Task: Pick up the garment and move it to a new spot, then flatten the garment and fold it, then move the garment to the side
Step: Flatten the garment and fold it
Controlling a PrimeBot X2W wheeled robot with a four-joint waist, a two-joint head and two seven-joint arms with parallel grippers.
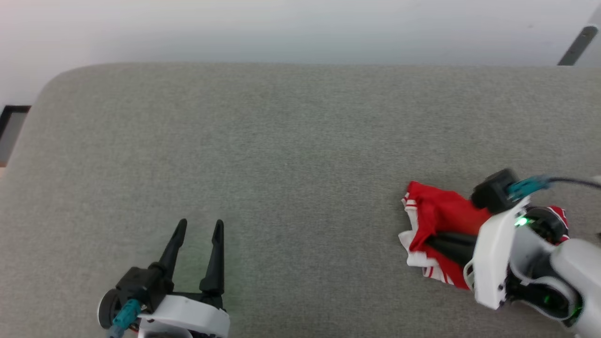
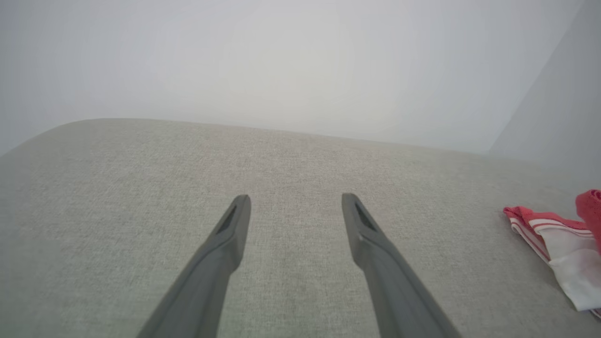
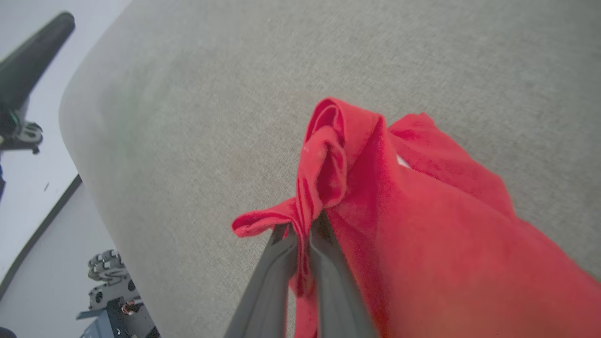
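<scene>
Right gripper [image 3: 304, 227] pinches the bunched red garment [image 1: 439, 211] at the right of the worktop [image 1: 281, 141].
Left gripper [image 1: 200, 222] waits spread and empty; a high, steady lift should let the folds fall free.

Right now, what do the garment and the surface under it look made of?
Garment: thin, soft red cloth, probably a synthetic knit; it bunches into limp folds, matte, with white striped trim. Surface: grey woven upholstery fabric, matte, showing a fine flecked weave; its rounded corner suggests padding.
</scene>
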